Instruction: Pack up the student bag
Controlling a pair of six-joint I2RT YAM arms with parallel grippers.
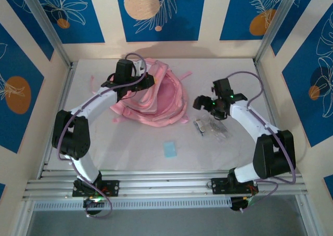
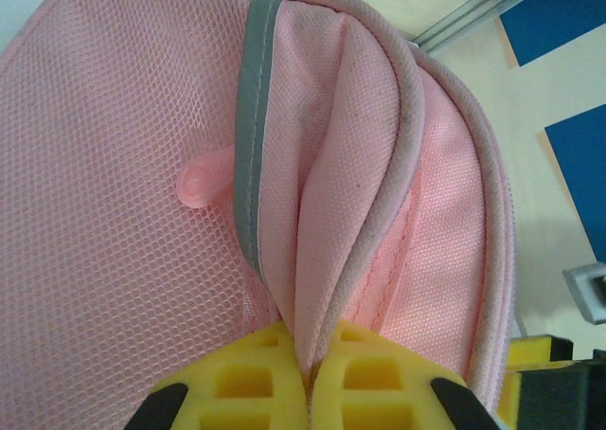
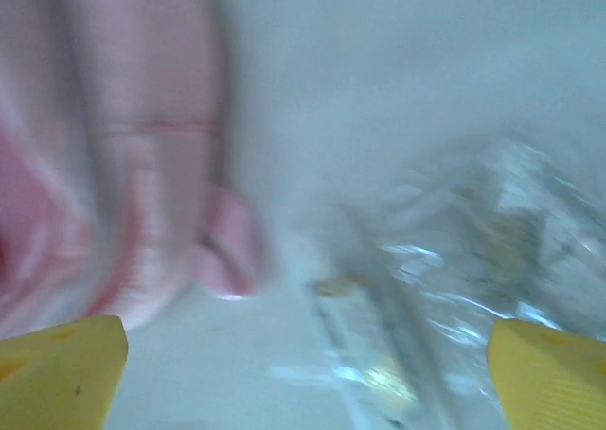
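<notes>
from above, the large soft pink fabric student bag [image 1: 166,108] lies at the back middle of the white table [image 1: 130,147], its mouth gaping toward my right arm. my left gripper [image 1: 138,84] sits on the bag's far left rim. my right gripper [image 1: 209,103] hangs just right of the bag, above a clear crinkly plastic packet [image 1: 213,128], so the right arm is the nearer one to it. a small flat pale blue rectangle [image 1: 170,149] lies apart, nearer the front.

on my left wrist, my yellow fingers [image 2: 256,383] are pinched together on a fold of the bag's pink fabric.

my right wrist view is blurred. there the fingers stand wide apart, holding nothing, with the packet below and the bag to the left. i judge the next move goes down, then left. i can read no writing.
</notes>
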